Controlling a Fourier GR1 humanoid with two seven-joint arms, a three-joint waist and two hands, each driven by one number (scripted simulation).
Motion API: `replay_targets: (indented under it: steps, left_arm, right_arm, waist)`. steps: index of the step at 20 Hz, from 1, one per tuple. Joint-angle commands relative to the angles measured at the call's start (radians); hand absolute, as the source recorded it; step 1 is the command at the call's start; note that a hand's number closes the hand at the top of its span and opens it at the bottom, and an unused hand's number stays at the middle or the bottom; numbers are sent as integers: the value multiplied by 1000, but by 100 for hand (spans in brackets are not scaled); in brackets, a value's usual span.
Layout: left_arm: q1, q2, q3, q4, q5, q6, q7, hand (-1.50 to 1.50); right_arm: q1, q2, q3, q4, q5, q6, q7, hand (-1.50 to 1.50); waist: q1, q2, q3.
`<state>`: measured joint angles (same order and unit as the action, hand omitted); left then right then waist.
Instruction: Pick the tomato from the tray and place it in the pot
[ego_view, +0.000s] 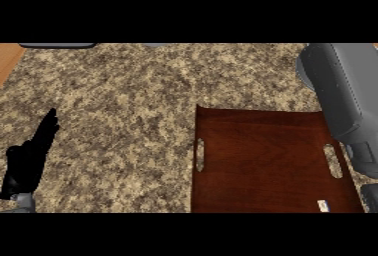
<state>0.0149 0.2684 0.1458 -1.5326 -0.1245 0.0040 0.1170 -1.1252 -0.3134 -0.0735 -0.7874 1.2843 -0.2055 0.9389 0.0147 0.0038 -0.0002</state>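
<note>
The left hand (28, 157) was seen resting at the desk's (133, 90) left edge, fingers straight and empty. The tray (262, 160) lay bare by the right edge, no tomato or pot being visible. The right forearm (343, 95) was raised above it, its fingers hidden; carrying was judged underway, the pot needing to be reached next.

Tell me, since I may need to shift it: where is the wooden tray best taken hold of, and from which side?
Probably at the left slot, coming from the left. The tray lies flat on the counter, so its edges offer little, but fingers could hook a handle cut-out. The right slot sits close beside the right forearm, while the left slot has bare counter next to it.
</note>
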Motion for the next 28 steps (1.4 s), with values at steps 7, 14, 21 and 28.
replay_targets:
  steps: [7,14,21,28]
  left_arm:
    - [12,-21,-5,-25,-28,16,-7,0]
    - [-10,-34,-20,-43,-34,14,26,0]
    - [-44,-18,-18,-38,-14,-25,32,0]
    - [-39,-16,-18,-24,-19,-28,-3,0]
  right_arm:
    - [13,-186,-133,100,-90,-130,-218,150]
    - [-31,-312,-220,384,-126,-245,-404,150]
    - [13,-400,-273,523,-167,-263,-560,150]
    - [62,-396,-339,590,-223,-330,-629,150]
  waist:
    - [0,0,0]
    - [31,15,2]
    - [48,25,3]
    - [71,37,7]
